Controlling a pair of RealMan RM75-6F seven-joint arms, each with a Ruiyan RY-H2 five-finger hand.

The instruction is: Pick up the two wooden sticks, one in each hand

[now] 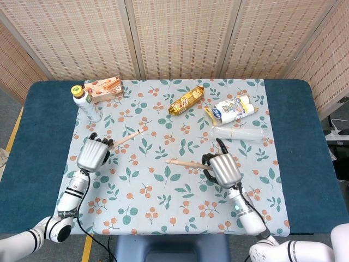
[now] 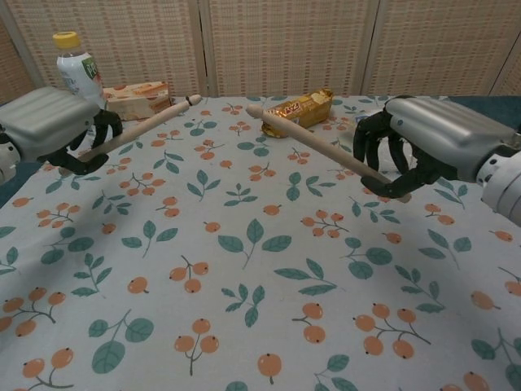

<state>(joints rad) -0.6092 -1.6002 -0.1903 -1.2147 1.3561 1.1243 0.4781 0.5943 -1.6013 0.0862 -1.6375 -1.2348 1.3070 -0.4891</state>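
Observation:
My left hand (image 1: pixel 92 153) (image 2: pixel 50 126) grips one wooden stick (image 1: pixel 126 137) (image 2: pixel 151 120) and holds it above the floral cloth, its free end pointing up and to the right. My right hand (image 1: pixel 224 168) (image 2: pixel 431 141) grips the other wooden stick (image 1: pixel 184 163) (image 2: pixel 303 137), also lifted off the cloth, with its long end pointing left toward the table's middle. In both hands the fingers are curled around the shaft.
At the back stand a bottle (image 1: pixel 86 102) (image 2: pixel 80 81) and a snack box (image 1: pixel 104 87) on the left, a gold snack pack (image 1: pixel 186 100) (image 2: pixel 298 112) in the middle, a blue-white packet (image 1: pixel 233 109) and a clear sleeve (image 1: pixel 240 133) on the right. Blue table (image 1: pixel 46 136) borders the cloth.

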